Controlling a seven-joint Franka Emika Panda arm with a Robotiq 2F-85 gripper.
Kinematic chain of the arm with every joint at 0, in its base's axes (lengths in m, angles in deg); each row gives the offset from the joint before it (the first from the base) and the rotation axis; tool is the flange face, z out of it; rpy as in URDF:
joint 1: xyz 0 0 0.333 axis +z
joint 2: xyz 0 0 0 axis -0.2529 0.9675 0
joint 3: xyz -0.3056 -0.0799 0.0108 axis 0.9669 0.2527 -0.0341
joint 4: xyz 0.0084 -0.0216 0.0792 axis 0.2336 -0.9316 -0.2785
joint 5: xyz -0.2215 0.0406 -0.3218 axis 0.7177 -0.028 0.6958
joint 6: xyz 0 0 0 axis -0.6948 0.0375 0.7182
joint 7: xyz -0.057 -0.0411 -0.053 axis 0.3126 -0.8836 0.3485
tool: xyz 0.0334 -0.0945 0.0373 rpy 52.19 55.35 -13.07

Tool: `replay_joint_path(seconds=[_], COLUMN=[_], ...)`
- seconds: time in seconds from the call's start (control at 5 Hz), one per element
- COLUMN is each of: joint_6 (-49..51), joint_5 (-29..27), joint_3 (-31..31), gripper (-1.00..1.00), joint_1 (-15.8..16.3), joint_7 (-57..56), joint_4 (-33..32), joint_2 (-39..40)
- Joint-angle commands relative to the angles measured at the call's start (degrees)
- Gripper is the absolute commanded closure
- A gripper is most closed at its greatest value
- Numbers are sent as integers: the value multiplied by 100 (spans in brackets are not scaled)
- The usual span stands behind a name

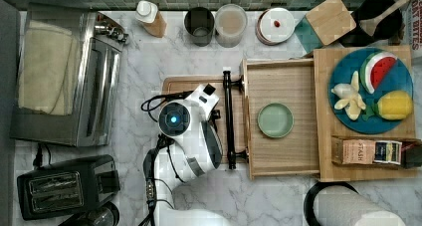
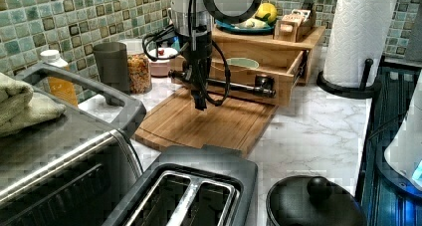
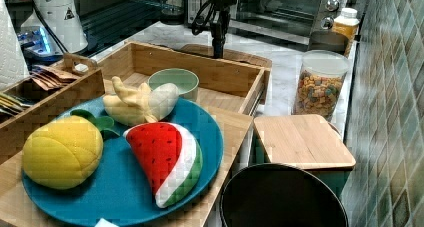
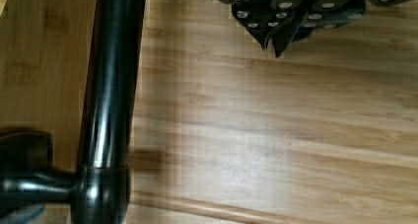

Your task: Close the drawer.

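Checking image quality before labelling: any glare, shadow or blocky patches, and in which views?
Top view: blocky patches on the marble counter and over the paper towel roll. Left view: the toaster oven in the foreground is soft and blocky. Right view: no window glare behind the arm. Wrist view: a highlight streak runs along the black handle, with a soft shadow of the bar beside it on the cutting board; the claw is shut.

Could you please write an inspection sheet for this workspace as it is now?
Surface: marble counter, cutting board under the arm.
Job's things: drawer pulled out, green bowl inside; black bar handle free.
Clutter: toaster oven, toaster, cereal jar, paper towel roll, blue plate of toy fruit.
Gripper: fingers shut, beside the handle, not touching.
Cables: black loops on the wrist.
Surroundings: tiled wall.
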Motion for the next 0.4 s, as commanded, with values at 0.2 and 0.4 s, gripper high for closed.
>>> replay_joint_path(seconds=[0.2,0.4], joint_6=[231,-26], joint_5=[-110,-62], joint_3=[41,194], gripper=[100,100], joint_1=[-77,-269], joint_7=[-78,-383], joint_4=[298,195], joint_2=[-102,-118])
